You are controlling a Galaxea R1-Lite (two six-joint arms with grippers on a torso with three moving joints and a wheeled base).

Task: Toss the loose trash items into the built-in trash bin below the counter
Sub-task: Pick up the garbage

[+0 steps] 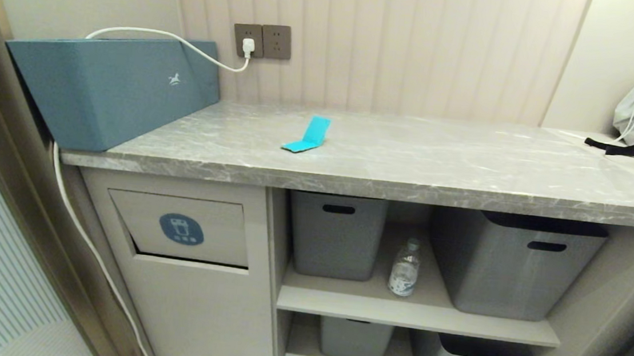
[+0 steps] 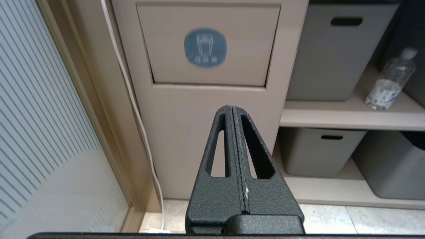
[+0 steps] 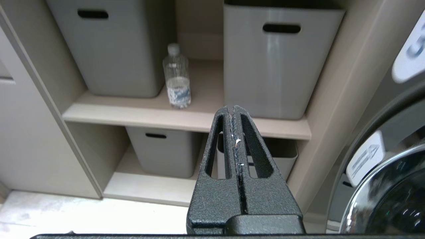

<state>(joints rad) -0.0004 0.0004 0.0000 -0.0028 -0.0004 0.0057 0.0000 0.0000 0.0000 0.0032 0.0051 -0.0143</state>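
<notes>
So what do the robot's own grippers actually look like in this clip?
Both look alike. The left gripper and right gripper have matte black fingers with a rough, pebbled finish, each tapering to a rounded tip and pierced by a long slot. Ribbed pads line the inner faces. No cables or markings show; neither arm appears in the head view.

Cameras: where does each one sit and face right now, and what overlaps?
Head: up high, looking down at the counter, turquoise strip and trash flap; no arm shows.
Left wrist: low, facing the trash flap; shut left gripper shows.
Right wrist: low, facing the shelves; shut right gripper shows.
Shared: all see the water bottle.
</notes>
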